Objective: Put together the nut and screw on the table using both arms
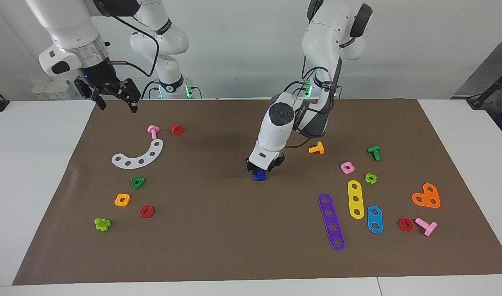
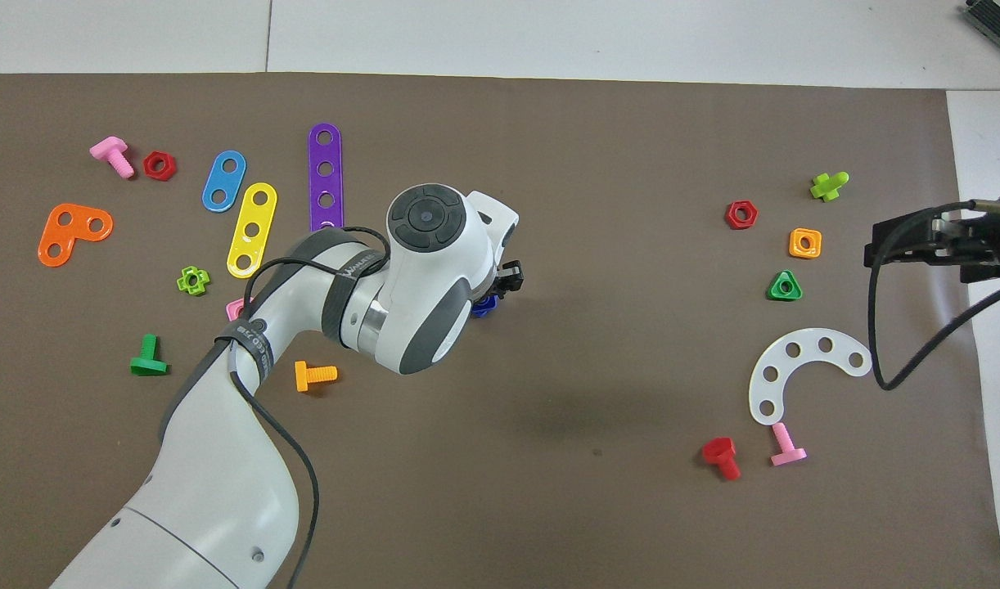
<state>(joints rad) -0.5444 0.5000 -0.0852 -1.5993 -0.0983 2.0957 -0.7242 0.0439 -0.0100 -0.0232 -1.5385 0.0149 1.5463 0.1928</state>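
Facing cam vs overhead; shared mat [image 1: 218,246].

A small dark-blue plastic piece [image 1: 259,175] sits on the brown mat [image 1: 218,230] just below centre of the facing view. Whether it is the nut, the screw, or both joined cannot be told. In the overhead view only its edge shows, near centre.
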